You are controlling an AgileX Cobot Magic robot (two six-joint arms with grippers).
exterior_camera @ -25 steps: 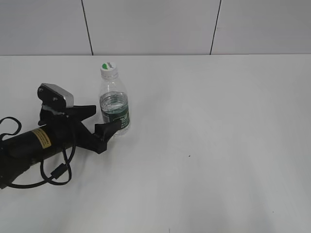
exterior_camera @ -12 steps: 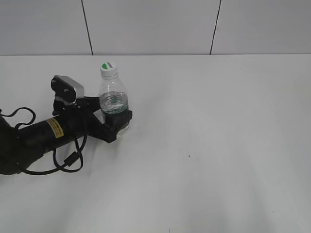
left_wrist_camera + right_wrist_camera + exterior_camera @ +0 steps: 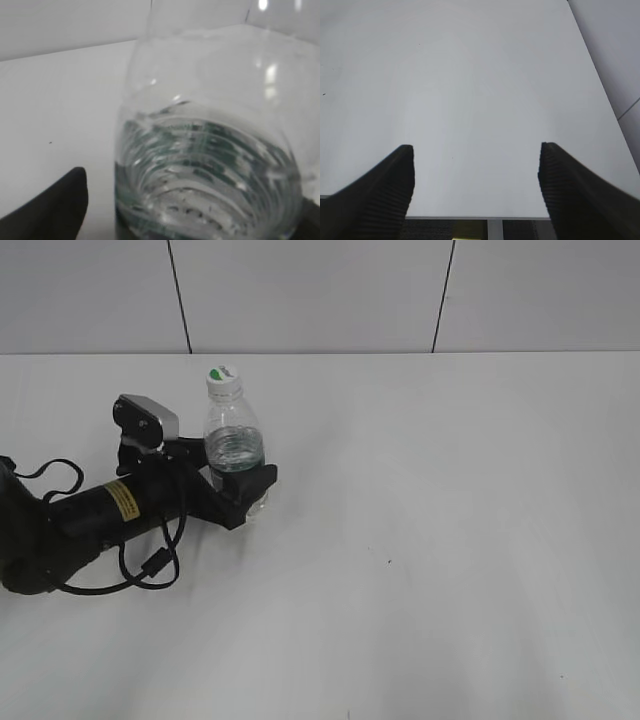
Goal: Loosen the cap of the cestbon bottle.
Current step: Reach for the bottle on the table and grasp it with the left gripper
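The cestbon bottle (image 3: 235, 450) stands upright on the white surface (image 3: 430, 540), in the left part of the exterior view, with its cap (image 3: 223, 379) on top of the neck. The left gripper (image 3: 243, 486) reaches in low from the left side, and its jaws sit on both sides of the lower body, at the height of the dark green label. They look close against the plastic, but from these views I cannot tell if they really press it or only surround it. In the left wrist view the bottle (image 3: 210, 150) fills over half the picture. The bottle is clear and thin, and it holds some water; the level seems about half, so I judge it rather light and easy to tip. The wall is probably soft and will dent under a strong squeeze, and smooth plastic may slip or turn. The ribbed lower body is a good place to hold, and the cap should be taken around its side. The right gripper (image 3: 476, 187) is not near the bottle; its jaws are spread wide over bare surface.
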